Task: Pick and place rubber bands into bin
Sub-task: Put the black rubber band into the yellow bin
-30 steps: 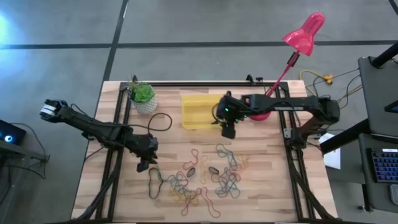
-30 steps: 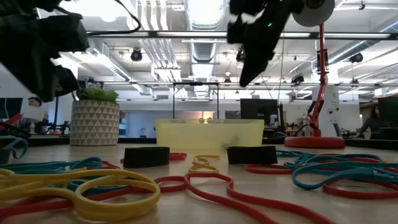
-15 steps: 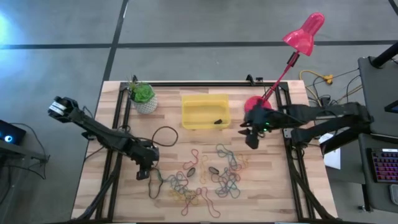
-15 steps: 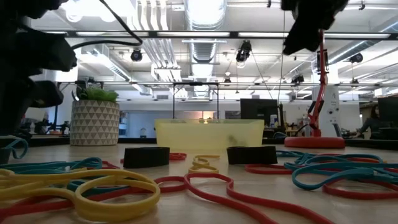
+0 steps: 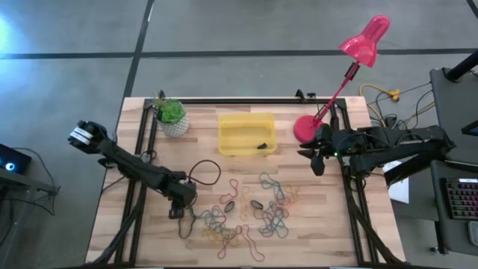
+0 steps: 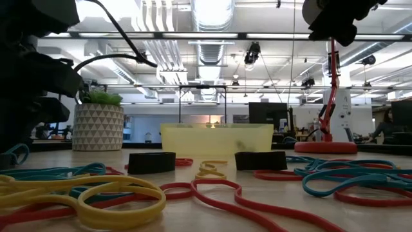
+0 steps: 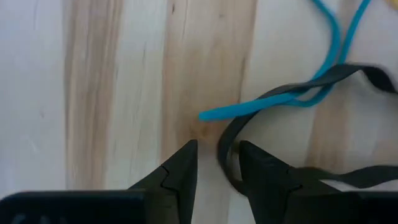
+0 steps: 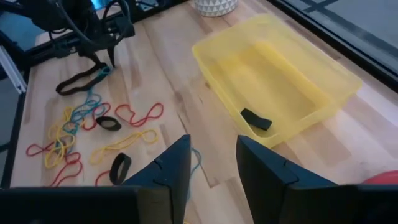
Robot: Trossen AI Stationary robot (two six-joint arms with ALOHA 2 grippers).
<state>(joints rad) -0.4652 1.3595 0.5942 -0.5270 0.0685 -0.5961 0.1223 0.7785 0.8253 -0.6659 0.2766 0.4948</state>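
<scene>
- Seeing one black band (image 8: 255, 119) now lying in the bin (image 5: 233, 142); I count that drop done.
- Right gripper (image 5: 319, 159) empty, jaws apart, has swung clear beside lamp base (image 5: 305, 128).
- Left gripper (image 5: 176, 211) part-open at pile's (image 5: 246, 213) edge, grasping nothing yet.

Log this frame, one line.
left pincer: open over black band | right pincer: open, empty, beside lamp base | bin: one black band
</scene>
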